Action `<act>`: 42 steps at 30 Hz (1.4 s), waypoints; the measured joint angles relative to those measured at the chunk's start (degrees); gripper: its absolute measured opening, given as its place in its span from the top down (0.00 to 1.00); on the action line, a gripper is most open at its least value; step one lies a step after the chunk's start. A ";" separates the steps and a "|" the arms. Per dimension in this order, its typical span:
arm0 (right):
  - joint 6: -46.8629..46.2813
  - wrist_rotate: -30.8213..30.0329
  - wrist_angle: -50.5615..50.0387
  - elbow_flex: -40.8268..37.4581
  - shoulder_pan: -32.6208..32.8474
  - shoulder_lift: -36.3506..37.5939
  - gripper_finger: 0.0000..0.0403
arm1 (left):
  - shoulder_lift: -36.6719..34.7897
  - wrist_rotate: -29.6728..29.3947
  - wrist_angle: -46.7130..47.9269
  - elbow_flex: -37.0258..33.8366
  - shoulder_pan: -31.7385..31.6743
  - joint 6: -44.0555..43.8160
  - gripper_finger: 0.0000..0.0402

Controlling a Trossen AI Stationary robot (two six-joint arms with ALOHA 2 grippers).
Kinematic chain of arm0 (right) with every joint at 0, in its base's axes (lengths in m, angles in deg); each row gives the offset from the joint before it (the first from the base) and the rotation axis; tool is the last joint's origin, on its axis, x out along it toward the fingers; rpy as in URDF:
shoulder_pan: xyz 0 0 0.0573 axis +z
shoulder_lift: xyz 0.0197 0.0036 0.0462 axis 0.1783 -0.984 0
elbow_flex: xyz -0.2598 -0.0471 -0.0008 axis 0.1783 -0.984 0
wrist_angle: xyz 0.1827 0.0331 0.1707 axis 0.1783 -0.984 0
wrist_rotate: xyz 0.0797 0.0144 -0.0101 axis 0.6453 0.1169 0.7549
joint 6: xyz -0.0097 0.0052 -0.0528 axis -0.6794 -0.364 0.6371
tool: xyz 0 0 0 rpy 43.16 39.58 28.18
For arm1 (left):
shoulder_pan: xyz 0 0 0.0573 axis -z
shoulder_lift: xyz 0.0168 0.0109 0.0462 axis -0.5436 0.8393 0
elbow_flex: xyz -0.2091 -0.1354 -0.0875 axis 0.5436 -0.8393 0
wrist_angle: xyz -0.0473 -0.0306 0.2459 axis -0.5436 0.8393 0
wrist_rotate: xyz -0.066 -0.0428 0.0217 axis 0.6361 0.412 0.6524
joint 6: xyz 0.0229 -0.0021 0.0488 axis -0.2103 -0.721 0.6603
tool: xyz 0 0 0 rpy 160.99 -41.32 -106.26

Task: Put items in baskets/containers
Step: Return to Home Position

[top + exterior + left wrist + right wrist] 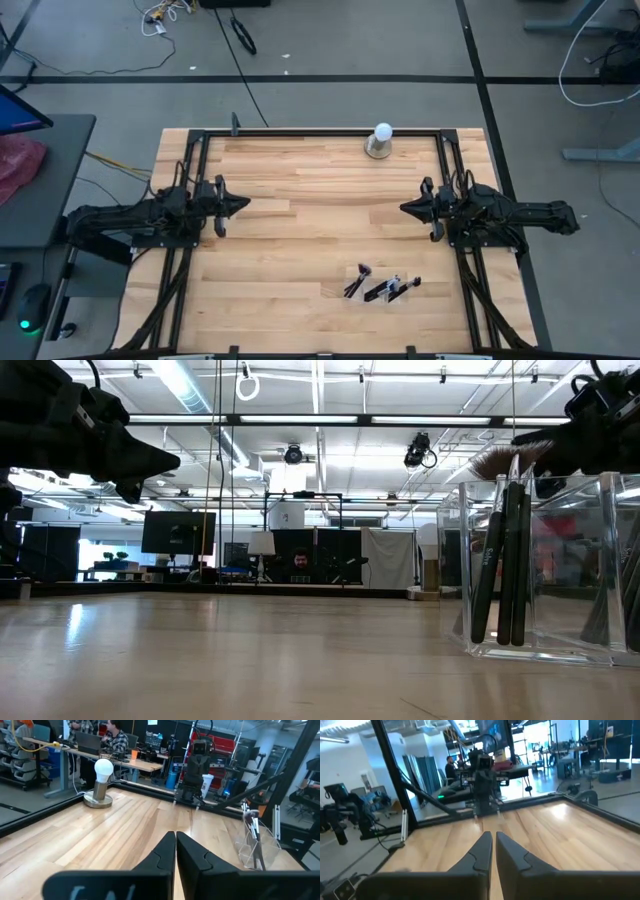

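A clear plastic container (540, 570) stands on the table near its front edge, right of the middle (385, 288). Several slim dark makeup brushes (505, 550) stand in it, bristles up, leaning against its walls. They also show in the left wrist view (252, 837). Whether any brush lies on the table beside the container, I cannot tell. My left gripper (243, 203) hovers shut and empty over the table's left half, pointing right. My right gripper (404, 208) hovers shut and empty over the right half, pointing left. Both are far from the container.
A white ball on a grey round base (380, 141) stands at the table's far edge, right of the middle. A black frame rail (320, 133) runs along the far edge and both sides. Bare wood (320, 210) lies between the two grippers.
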 joint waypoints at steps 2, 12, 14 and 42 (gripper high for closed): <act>0.00 -0.01 1.03 0.08 -0.07 -0.05 0.93 | 0.00 0.02 -0.08 0.00 0.00 0.00 0.95; -0.02 0.01 2.05 0.06 -0.07 -0.53 0.93 | 0.00 0.03 -0.14 0.00 0.00 0.01 0.95; -0.02 0.01 2.14 0.06 -0.07 -0.51 0.93 | 0.00 0.03 -0.15 0.00 0.00 0.01 0.95; 7.43 0.01 1.17 -0.01 -0.07 -0.51 0.93 | 0.00 0.07 -0.28 0.00 0.00 0.00 0.95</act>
